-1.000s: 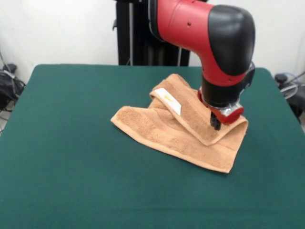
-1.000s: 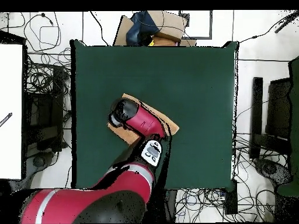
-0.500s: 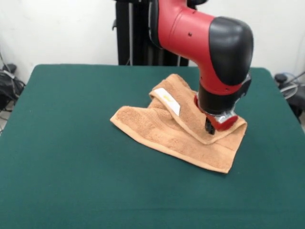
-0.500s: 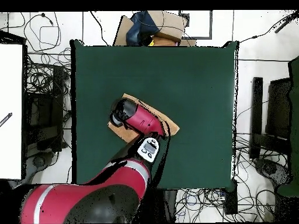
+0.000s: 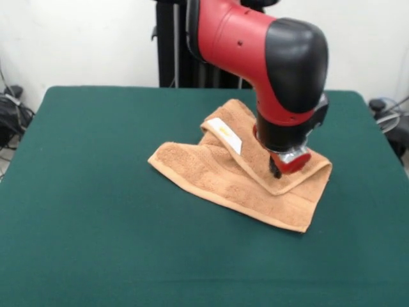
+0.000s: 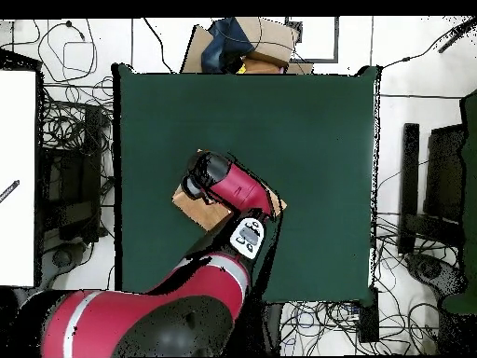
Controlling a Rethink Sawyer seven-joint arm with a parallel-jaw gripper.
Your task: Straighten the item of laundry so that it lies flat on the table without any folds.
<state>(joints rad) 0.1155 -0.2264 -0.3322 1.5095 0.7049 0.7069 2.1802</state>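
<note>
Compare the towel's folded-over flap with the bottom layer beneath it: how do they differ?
The flap lies diagonally on top and carries the white label; the bottom layer lies flat on the green table, label-free. The gripper is at the flap's edge, away from the bottom layer's left corner. Both are the same orange-brown terry.

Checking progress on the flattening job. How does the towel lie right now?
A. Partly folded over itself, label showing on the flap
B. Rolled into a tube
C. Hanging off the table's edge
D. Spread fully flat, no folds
A: in the front view the towel has a flap doubled over its lower layer, with the white label on that flap.
</note>
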